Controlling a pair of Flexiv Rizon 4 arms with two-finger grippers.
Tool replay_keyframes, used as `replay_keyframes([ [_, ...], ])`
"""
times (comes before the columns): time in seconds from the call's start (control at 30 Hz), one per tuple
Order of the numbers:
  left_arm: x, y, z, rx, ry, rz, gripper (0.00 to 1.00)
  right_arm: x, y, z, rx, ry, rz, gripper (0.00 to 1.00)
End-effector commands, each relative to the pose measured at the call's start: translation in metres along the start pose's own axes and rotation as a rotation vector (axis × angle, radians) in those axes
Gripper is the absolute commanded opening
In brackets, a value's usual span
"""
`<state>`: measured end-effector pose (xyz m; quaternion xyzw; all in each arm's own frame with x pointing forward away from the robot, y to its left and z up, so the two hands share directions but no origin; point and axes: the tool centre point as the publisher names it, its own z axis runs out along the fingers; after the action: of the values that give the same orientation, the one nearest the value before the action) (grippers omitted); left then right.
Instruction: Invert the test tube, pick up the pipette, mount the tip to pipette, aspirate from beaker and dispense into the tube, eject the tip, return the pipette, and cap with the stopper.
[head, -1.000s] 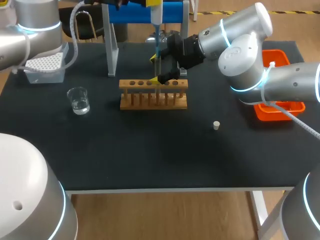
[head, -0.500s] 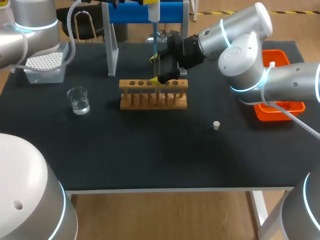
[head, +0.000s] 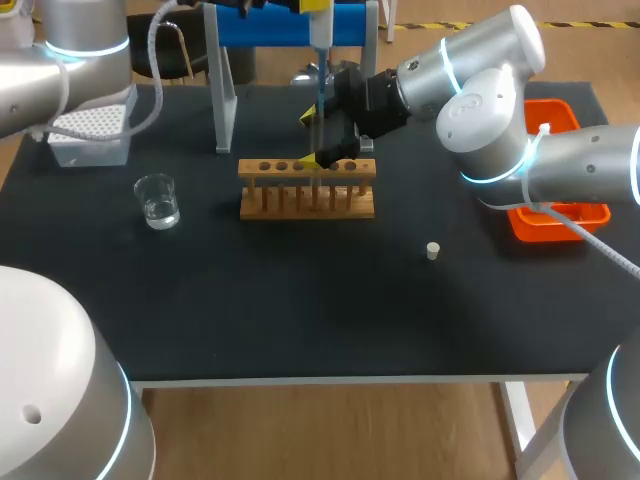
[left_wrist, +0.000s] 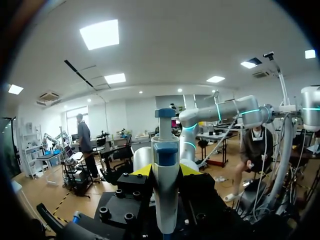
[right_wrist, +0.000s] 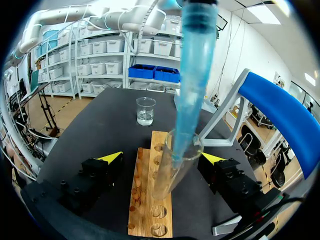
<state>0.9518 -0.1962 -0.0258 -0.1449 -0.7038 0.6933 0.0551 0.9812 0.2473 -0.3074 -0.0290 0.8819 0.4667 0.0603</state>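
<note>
Dispensing judged in hand: clear glass test tube (right_wrist: 170, 175) stood in wooden rack (right_wrist: 150, 210), long translucent blue pipette tip (right_wrist: 192, 85) entered into its mouth, close to rim. White-and-blue pipette (left_wrist: 165, 200) clamped between fingers of left gripper (left_wrist: 165, 170). Right gripper (right_wrist: 162, 158) spread wide either side of tube, tube not touched. Risks: unheld tube snagged and lifted by tip on withdrawal; liquid smeared on rim.

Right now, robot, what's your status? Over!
Left pincer shut on white-and-blue pipette. Right pincer open around clear glass test tube in wooden rack. Pipette's blue tip inside tube mouth. White stopper lies apart, blocking nothing.
</note>
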Motion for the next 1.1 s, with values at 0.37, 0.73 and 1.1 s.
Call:
replay_keyframes([
  [0.37,0.008,0.005,-0.005,-0.019,-0.020,-0.005,0.00,-0.001,0.000,0.000,0.003,0.004,0.000,1.00],
  [0.73,0.007,0.010,-0.004,-0.019,-0.018,0.015,0.00,-0.001,0.000,0.000,0.003,0.004,0.000,1.00],
  [1.1,0.007,0.015,-0.005,-0.018,-0.015,0.016,0.00,-0.001,0.000,0.000,0.003,0.004,0.000,1.00],
])
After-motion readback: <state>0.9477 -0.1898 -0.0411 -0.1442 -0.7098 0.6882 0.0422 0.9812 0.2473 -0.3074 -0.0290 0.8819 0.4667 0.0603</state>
